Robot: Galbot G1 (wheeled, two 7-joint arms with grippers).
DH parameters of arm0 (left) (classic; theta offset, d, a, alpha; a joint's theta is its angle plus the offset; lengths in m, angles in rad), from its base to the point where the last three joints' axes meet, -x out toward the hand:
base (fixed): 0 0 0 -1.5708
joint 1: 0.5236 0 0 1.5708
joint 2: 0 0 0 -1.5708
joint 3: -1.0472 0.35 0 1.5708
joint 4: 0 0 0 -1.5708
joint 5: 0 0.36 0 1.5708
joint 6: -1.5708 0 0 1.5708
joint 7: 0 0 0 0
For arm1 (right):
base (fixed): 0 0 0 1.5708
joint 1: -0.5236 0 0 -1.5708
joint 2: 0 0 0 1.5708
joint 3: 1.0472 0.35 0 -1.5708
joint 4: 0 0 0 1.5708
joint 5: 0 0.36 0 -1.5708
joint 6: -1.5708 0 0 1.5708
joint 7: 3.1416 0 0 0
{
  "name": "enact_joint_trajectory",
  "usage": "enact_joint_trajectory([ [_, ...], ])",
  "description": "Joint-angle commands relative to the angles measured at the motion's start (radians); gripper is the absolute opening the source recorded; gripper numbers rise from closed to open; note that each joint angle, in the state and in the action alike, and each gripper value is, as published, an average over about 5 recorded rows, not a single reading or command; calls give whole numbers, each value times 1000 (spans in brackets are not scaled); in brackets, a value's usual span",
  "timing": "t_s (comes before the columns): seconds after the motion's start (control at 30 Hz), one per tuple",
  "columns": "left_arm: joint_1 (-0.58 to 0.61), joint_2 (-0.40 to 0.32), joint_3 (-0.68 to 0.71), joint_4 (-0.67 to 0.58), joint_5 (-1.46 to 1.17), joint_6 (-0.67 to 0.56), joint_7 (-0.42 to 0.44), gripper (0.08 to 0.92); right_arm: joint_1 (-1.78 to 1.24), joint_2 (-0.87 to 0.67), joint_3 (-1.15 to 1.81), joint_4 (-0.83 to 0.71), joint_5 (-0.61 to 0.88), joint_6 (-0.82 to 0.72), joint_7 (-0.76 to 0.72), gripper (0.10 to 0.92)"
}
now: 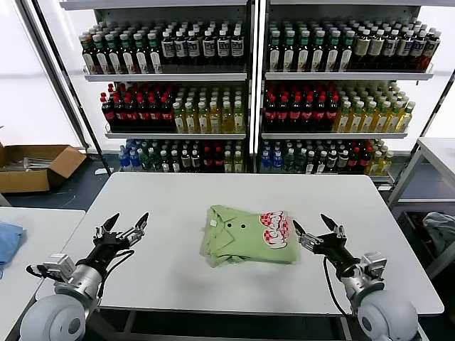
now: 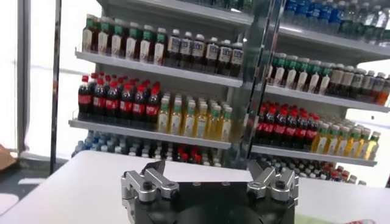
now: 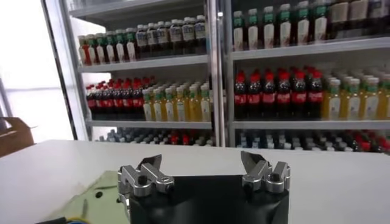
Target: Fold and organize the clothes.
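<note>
The light green polo shirt [image 1: 249, 234] lies folded in a compact rectangle at the middle of the white table [image 1: 178, 199], collar and dark buttons on its left part, red-and-white graphic on its right part. A corner of it shows in the right wrist view [image 3: 91, 201]. My left gripper [image 1: 126, 224] is open and empty above the table's front left, well apart from the shirt. My right gripper [image 1: 314, 227] is open and empty just right of the shirt's right edge.
Shelves of drink bottles [image 1: 234, 92] stand behind the table. A cardboard box [image 1: 32, 167] sits on the floor at far left. A blue cloth [image 1: 8, 241] lies on a side table at left. Another table [image 1: 441, 153] stands at right.
</note>
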State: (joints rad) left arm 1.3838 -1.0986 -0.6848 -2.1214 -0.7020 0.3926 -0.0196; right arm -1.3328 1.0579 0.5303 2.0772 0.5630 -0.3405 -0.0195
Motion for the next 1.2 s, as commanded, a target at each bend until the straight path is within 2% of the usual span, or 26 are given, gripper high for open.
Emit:
enact_joint_trajectory([
  [0.03, 48, -25, -62, 2, 138, -80, 122, 823, -144, 42, 115, 45, -60, 61, -44, 823],
  [0.23, 72, -53, -80, -17, 147, -84, 121, 823, -168, 42, 98, 53, -89, 78, -55, 823],
  [1.2, 81, -57, -122, -11, 138, -86, 138, 823, -229, 45, 154, 60, -78, 118, -85, 823],
])
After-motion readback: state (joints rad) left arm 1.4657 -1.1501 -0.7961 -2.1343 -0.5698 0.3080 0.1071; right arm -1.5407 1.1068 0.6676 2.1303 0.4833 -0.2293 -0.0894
